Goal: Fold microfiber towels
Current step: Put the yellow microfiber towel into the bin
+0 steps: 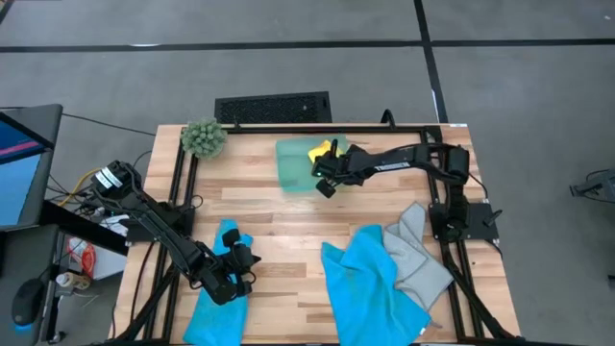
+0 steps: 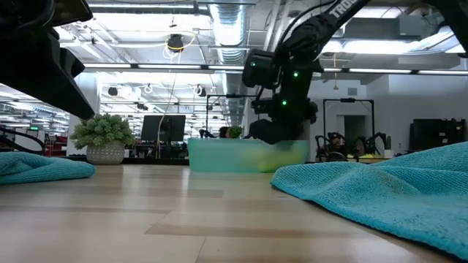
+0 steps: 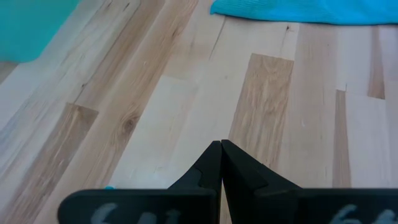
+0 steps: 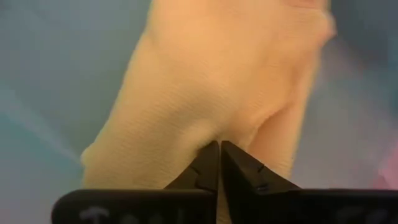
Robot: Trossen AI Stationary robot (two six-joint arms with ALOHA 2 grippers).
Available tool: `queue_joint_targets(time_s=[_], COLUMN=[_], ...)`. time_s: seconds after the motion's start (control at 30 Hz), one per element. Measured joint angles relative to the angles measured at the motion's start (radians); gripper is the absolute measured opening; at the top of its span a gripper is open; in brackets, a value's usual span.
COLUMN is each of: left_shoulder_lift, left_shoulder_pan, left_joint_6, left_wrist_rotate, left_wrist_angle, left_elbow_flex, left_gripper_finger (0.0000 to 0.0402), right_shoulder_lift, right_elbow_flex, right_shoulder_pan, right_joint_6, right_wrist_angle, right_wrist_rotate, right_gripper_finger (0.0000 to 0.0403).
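We find the right gripper (image 1: 325, 173) at the far centre of the table (image 1: 288, 231), down inside the teal tray (image 1: 293, 165), fingers (image 4: 239, 171) pinched together w/ the yellow towel (image 4: 211, 93) right at their tips; the right wrist view shows cloth folding into the pinch, so we log it as gripping the yellow towel. The high view shows only a small yellow patch (image 1: 320, 151) beside the gripper, rest hidden by the arm. The left gripper (image 1: 240, 261) sits near-left, over the small blue towel (image 1: 213, 298); its fingers (image 3: 239, 177) are fully closed, nothing between them, bare wood beneath per the left wrist view. That view also shows blue cloth edges the high view places: the small towel on one side, the large blue towel (image 1: 370, 284) farther off. The large blue towel lies rumpled near-right, w/ the grey towel (image 1: 418, 255) just beside it on the right, touching or overlapping; which lies over which we cannot tell. The low view adds what others lack: tray wall (image 2: 245, 155) seen side-on w/ a yellow blur behind it, and the right arm's wrist w/ green lights lowered into it. The plant ball (image 1: 203, 137) stands far-left, well apart from all towels.
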Motion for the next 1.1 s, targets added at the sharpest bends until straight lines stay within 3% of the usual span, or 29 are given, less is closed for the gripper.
queue_joint_targets(time_s=[0.6, 0.77, 0.87, 1.0, 1.1], left_shoulder_lift=[0.0, -0.008, -0.074, -0.205, -0.284], left_shoulder_pan=[0.0, 0.033, 0.146, 0.391, 0.646], left_joint_6=[0.0, 0.032, 0.121, 0.402, 0.589], left_wrist_rotate=[-0.026, -0.152, -0.149, 0.063, 0.26], left_wrist_angle=[0.047, 0.049, 0.073, 0.143, 0.213], left_elbow_flex=[0.0, 0.0, 0.004, 0.034, 0.067], left_gripper_finger=[0.0, 0.0, 0.0, 0.0, 0.0], right_shoulder_lift=[-0.046, -0.039, -0.133, -0.316, -0.455], right_elbow_flex=[0.148, 0.145, 0.144, 0.147, 0.146], right_shoulder_pan=[-0.029, -0.03, -0.021, -0.018, -0.02], right_joint_6=[-0.069, -0.068, -0.062, 0.0, 0.054], right_wrist_angle=[0.007, -0.049, -0.129, -0.3, -0.429], right_wrist_rotate=[-0.017, -0.021, -0.021, -0.019, -0.018], right_gripper_finger=[0.0044, 0.0043, 0.0043, 0.0043, 0.0043])
